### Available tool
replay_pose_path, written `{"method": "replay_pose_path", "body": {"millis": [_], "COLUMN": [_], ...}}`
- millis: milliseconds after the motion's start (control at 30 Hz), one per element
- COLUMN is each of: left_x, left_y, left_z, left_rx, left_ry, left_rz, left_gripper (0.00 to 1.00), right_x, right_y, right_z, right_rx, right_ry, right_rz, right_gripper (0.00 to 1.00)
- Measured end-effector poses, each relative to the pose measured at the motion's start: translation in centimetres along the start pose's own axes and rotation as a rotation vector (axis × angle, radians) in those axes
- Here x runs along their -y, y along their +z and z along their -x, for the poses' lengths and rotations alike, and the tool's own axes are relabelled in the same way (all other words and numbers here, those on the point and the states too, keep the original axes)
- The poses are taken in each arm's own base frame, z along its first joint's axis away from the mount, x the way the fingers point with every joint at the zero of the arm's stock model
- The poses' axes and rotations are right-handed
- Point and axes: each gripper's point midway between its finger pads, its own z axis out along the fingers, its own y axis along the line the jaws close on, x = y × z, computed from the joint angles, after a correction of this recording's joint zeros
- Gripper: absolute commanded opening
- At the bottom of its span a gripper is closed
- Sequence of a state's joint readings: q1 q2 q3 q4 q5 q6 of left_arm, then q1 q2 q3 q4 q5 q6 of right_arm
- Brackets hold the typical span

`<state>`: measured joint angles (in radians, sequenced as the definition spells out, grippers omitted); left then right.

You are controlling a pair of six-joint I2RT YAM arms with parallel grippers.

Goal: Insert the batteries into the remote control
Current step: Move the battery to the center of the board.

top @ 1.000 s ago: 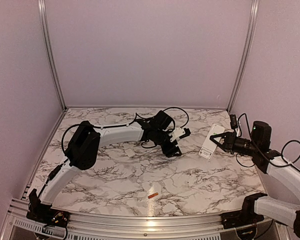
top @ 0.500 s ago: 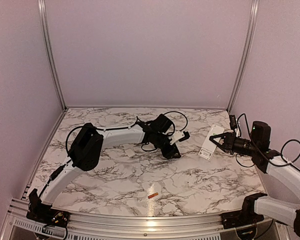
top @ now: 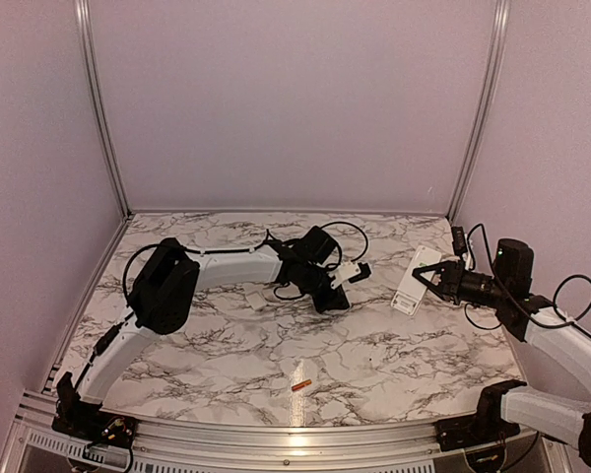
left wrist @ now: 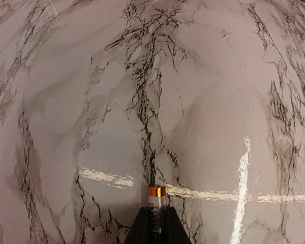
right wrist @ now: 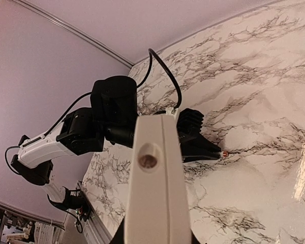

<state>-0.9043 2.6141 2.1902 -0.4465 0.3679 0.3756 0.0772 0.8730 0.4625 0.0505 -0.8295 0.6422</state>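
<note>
The small thin cylindrical battery (left wrist: 156, 193) with the orange-copper end is pinched in the left claw (left wrist: 156, 212). The two black fingers are together on its barrel, and the coloured end pokes out past the tips, close over the marbled white tabletop (top: 394, 355). Seen from above, it sits left of the flat white rectangular plastic remote (top: 414, 278), near it but apart. I judge the battery light, stiff and slick, apt to roll or twist out of a grip. The middle of the barrel is the place to hold it, leaving an end free to lead into the compartment. The remote is clamped around its middle in the right claw (top: 426, 281) and held up at a tilt; it looks light and rigid. A second small orange battery (top: 301, 384) lies on the tabletop well apart from the remote, towards the arm bases — best taken across its sides.
</note>
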Motion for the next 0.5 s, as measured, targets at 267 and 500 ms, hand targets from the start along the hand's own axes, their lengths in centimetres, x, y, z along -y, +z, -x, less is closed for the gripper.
{"method": "replay_pose_path", "body": {"millis": [267,500], "left_x": [2.4,6.0], "left_y": [-4.0,-11.0], "left_z": [-3.7,-8.9], "left_rx": [-0.114,-0.255], "left_ry": [-0.060,-0.152], "left_rz": [-0.016,-0.008], "left_gripper": [0.00,0.00], "right_x": [-0.4,-0.5], "right_y": [0.0,0.6], "right_z": [-0.2,-0.5], "right_rx": [-0.016,-0.039], "right_ry": [-0.001,0.013], "right_rz": [0.025,0.069], "right_gripper": [0.00,0.00]}}
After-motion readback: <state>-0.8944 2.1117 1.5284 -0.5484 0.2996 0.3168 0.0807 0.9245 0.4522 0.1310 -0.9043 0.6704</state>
